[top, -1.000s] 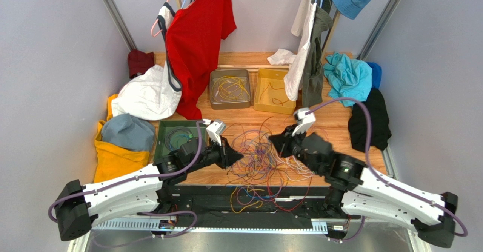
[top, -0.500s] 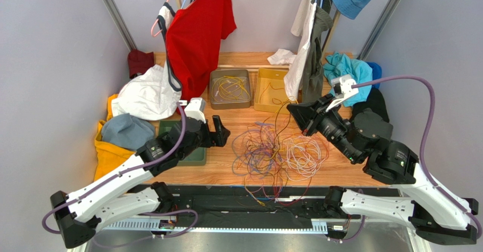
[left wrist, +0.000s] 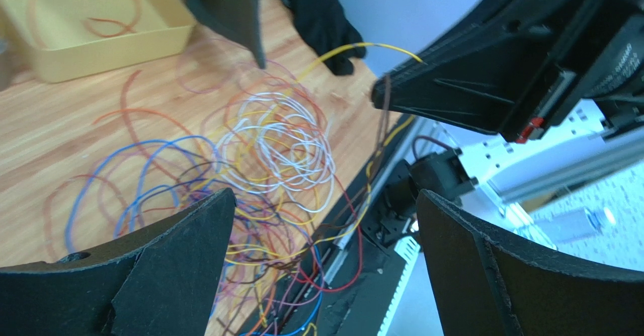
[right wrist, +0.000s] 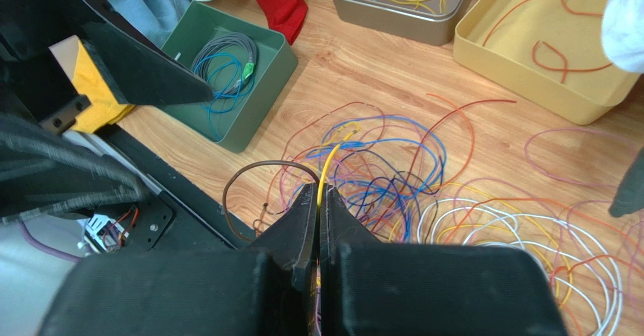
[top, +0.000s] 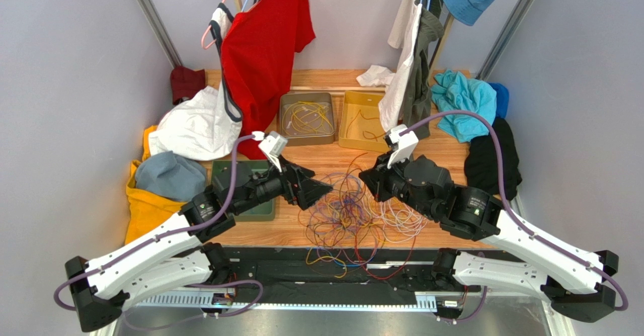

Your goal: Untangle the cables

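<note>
The cables (top: pixel 351 214) lie as a loose multicoloured tangle on the wooden table between my arms; the same tangle (left wrist: pixel 261 162) (right wrist: pixel 393 174) shows in both wrist views, and some strands hang over the black front rail. My right gripper (top: pixel 370 182) (right wrist: pixel 318 190) hovers over the tangle's right side, shut on a yellow cable (right wrist: pixel 330 155) that rises from its tips. A brown cable loop (right wrist: pixel 249 168) springs out beside the tips. My left gripper (top: pixel 316 190) (left wrist: pixel 323 196) is open wide over the tangle's left side, with nothing between its fingers (left wrist: pixel 178 268).
A green tray (top: pixel 219 176) (right wrist: pixel 264 110) with coiled blue and grey cables sits under the left arm. A grey tray (top: pixel 306 94) holds yellow cables, and a yellow tray (top: pixel 351 125) holds orange ones. Clothes hang and lie round the back and sides.
My left gripper opened. Both arms pulled apart, the right one lifting back and to the right, then came together again over the tangle, which has been stretched and reshaped.
</note>
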Controlling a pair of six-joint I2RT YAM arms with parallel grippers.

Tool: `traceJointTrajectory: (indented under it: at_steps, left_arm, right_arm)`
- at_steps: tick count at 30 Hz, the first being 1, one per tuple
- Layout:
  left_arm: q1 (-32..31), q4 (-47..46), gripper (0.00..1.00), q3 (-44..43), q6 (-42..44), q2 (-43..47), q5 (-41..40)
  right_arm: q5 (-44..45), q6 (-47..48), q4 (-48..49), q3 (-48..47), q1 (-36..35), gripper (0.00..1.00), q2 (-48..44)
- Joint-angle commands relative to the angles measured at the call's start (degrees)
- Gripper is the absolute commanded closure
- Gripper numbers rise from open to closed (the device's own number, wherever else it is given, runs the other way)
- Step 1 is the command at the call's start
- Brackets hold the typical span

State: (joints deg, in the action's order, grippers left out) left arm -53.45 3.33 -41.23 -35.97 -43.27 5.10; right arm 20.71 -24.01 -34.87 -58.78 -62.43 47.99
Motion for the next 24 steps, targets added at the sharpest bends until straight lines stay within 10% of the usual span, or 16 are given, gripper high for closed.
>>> traceJointTrajectory:
  at_steps: [1,10,13,16,17,24]
  left_arm:
    - [-1.7,-8.4,0.01,-0.2,3.5,-3.5,5.1]
    - [-1.7,-14.8,0.01,0.5,4.0,-8.8,8.3]
    - [-1.7,-15.0,0.20,-0.3,4.5,-10.9,8.2]
    - [-1.7,-14.7,0.69,-1.3,4.9,-12.5,8.3]
    - [-1.7,-13.3,1.00,-1.6,4.7,-12.5,7.6]
    - [-1.7,-8.9,1.00,-2.4,4.7,-8.5,2.0]
  right_arm:
    - [-2.3,-2.2,5.3,0.0,0.1,1.00,-0.2]
    - [-4.4,-2.7,5.8,-0.5,0.1,1.00,0.4]
    - [-5.0,-2.9,5.8,-0.2,0.1,1.00,0.4]
    - [-5.0,-2.9,5.6,0.2,0.1,1.00,-0.6]
    - [-4.7,-3.0,5.5,0.5,0.0,1.00,-0.8]
    - [-4.0,-3.4,5.2,2.3,0.0,0.97,-3.6]
